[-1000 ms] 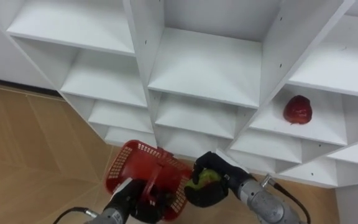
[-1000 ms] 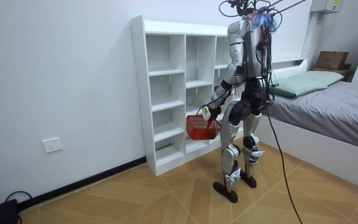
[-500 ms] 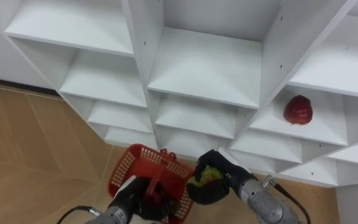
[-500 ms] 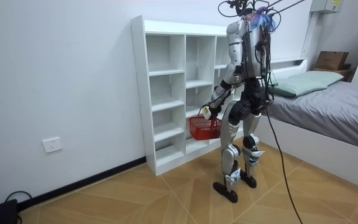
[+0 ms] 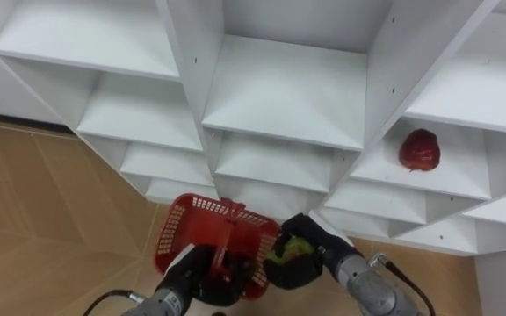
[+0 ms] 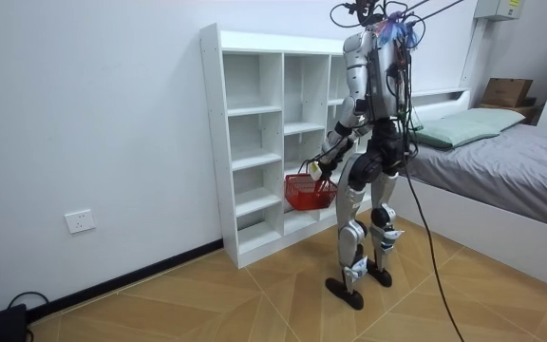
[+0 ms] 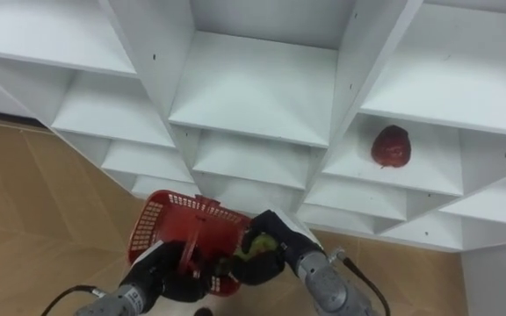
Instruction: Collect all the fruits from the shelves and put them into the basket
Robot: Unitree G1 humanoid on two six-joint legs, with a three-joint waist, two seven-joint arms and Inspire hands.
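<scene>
Clenched on its handle, the left hand (image 5: 197, 277) is drawing the red basket (image 5: 179, 233) against the right hand (image 5: 304, 269) clutching green fruit (image 5: 288, 248), readying the drop

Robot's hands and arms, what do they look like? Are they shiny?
The left hand and the right hand are black, like chunky dark gloves, each with a small white tag on its back. The left forearm and right forearm are round and silvery-grey, a bit shiny like metal. A thin dark cable loops out near each wrist.
</scene>
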